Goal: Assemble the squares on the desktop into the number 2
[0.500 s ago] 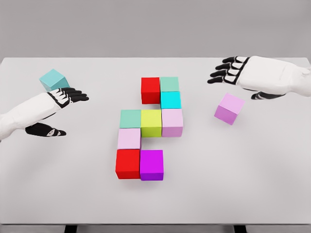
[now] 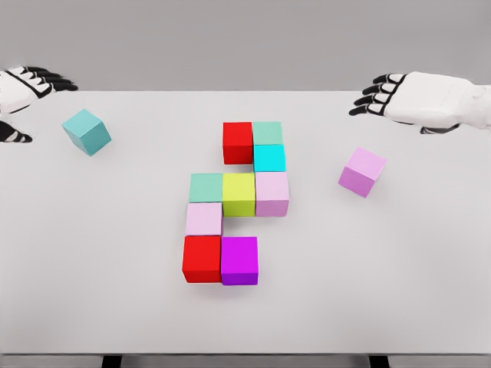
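Fingers (image 2: 370,96) loosely spread, both the left hand (image 2: 21,90) and right hand (image 2: 410,98) hold nothing above the table (image 2: 430,291).

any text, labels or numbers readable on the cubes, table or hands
None: no printed text anywhere.
The cubes, such as the teal cube and the pink cube, have plain coloured faces.
The table and both hands, left hand and right hand, carry no markings.
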You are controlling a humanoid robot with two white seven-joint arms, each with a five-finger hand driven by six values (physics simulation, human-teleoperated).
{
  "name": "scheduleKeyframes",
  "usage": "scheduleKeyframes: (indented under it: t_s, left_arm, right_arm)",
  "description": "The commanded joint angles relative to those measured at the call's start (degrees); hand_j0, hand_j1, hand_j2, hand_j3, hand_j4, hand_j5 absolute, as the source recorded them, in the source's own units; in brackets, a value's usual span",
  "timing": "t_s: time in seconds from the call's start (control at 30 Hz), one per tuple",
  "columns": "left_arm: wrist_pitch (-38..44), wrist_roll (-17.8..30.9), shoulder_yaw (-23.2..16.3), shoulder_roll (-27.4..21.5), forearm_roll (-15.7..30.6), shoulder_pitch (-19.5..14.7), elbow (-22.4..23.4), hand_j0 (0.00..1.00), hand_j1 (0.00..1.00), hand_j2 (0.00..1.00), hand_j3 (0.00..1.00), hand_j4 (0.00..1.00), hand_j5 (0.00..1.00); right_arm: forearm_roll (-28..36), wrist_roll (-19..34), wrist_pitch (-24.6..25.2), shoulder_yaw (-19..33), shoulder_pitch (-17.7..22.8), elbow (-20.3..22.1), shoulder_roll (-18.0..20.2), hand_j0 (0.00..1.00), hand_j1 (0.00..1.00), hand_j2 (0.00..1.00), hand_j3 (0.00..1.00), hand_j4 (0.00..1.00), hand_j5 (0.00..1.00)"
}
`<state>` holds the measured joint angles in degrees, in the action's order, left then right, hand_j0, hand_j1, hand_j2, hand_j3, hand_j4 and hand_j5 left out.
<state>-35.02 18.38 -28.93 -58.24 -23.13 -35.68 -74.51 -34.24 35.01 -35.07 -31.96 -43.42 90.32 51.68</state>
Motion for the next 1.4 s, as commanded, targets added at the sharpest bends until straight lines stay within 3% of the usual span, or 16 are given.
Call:
scheduleKeyframes:
  t_s: [0.0, 0.07, 0.13, 0.23, 0.33, 0.4, 0.47, 0.6, 0.73, 0.83, 0.87, 1.13, 1.2, 1.37]
  left_arm:
    - [0.0, 15.7, -0.2, 2.2, -3.1, 0.0, 3.3, 1.00, 1.00, 1.00, 1.00, 1.00, 1.00]
    - [0.0, 16.6, -0.5, 5.9, -6.9, -3.2, 5.9, 1.00, 1.00, 1.00, 1.00, 1.00, 1.00]
    - [0.0, 16.6, -3.8, 7.3, -7.5, -7.2, 8.2, 1.00, 1.00, 1.00, 1.00, 1.00, 1.00]
    - [0.0, 16.6, -6.8, 11.7, -7.5, -15.0, 16.4, 1.00, 1.00, 1.00, 1.00, 1.00, 1.00]
    - [0.0, 16.6, -6.8, 14.6, -8.3, -17.0, 19.3, 1.00, 1.00, 1.00, 1.00, 1.00, 1.00]
    - [0.0, 16.6, -7.4, 18.4, -12.4, -18.7, 23.6, 1.00, 1.00, 1.00, 1.00, 1.00, 1.00]
    - [0.0, 16.6, -7.6, 20.8, -13.3, -19.9, 27.2, 1.00, 1.00, 1.00, 1.00, 1.00, 1.00]
    - [0.0, 16.6, -7.6, 24.6, -15.5, -21.3, 32.1, 1.00, 1.00, 1.00, 1.00, 1.00, 1.00]
    - [0.0, 16.6, -7.6, 25.8, -16.6, -21.4, 32.9, 1.00, 1.00, 1.00, 1.00, 1.00, 1.00]
    - [0.0, 16.6, -7.6, 26.3, -17.4, -21.4, 33.8, 1.00, 1.00, 1.00, 1.00, 1.00, 1.00]
    - [0.0, 16.6, -7.6, 26.3, -17.6, -21.5, 33.8, 1.00, 1.00, 1.00, 1.00, 1.00, 1.00]
    - [0.0, 16.6, -7.5, 26.2, -22.0, -21.8, 33.7, 1.00, 1.00, 1.00, 1.00, 1.00, 1.00]
    - [0.0, 16.6, -7.5, 26.3, -23.5, -22.0, 33.7, 1.00, 1.00, 1.00, 1.00, 1.00, 1.00]
    - [0.0, 16.6, -7.5, 27.0, -25.5, -22.0, 33.7, 1.00, 1.00, 1.00, 1.00, 1.00, 1.00]
  right_arm:
    - [-3.0, 0.0, 0.1, -5.9, 0.0, -6.1, -3.9, 1.00, 1.00, 1.00, 1.00, 1.00, 1.00]
    - [-4.3, 0.0, 0.1, -7.5, -0.3, -7.2, -5.4, 1.00, 1.00, 1.00, 1.00, 1.00, 1.00]
    - [-4.3, 0.0, 0.1, -8.4, -0.4, -9.5, -6.9, 1.00, 1.00, 1.00, 1.00, 1.00, 1.00]
    - [-4.3, 0.0, 0.1, -8.6, -1.8, -14.0, -9.1, 1.00, 1.00, 1.00, 1.00, 1.00, 1.00]
    - [-4.3, 0.0, 0.1, -9.6, -1.8, -14.4, -9.1, 1.00, 1.00, 1.00, 1.00, 1.00, 1.00]
    - [-4.4, 0.0, 0.1, -10.0, -1.9, -16.2, -9.8, 1.00, 1.00, 1.00, 1.00, 1.00, 1.00]
    - [-5.2, 0.0, 0.1, -11.1, -1.9, -16.8, -10.2, 1.00, 1.00, 1.00, 1.00, 1.00, 1.00]
    - [-5.7, 0.0, 0.1, -11.5, -1.9, -17.6, -10.9, 1.00, 1.00, 1.00, 1.00, 1.00, 1.00]
    - [-5.7, 0.0, 0.1, -11.5, -1.8, -17.5, -10.9, 1.00, 1.00, 1.00, 1.00, 1.00, 1.00]
    - [-5.0, 0.0, 0.1, -11.4, -1.8, -17.4, -10.9, 0.66, 0.66, 0.66, 0.66, 0.66, 0.66]
    - [-4.9, 0.0, 0.1, -11.4, -1.8, -17.3, -10.9, 0.59, 0.59, 0.59, 0.59, 0.59, 0.59]
    - [-2.6, 0.0, 0.1, -10.7, -1.7, -16.8, -10.2, 0.49, 0.49, 0.49, 0.49, 0.49, 0.49]
    - [0.8, 0.0, 0.1, -10.6, -1.8, -14.5, -8.2, 0.46, 0.46, 0.46, 0.46, 0.46, 0.46]
    - [6.1, 0.0, 0.1, -9.5, -1.3, -3.9, -3.2, 0.46, 0.46, 0.46, 0.46, 0.46, 0.46]
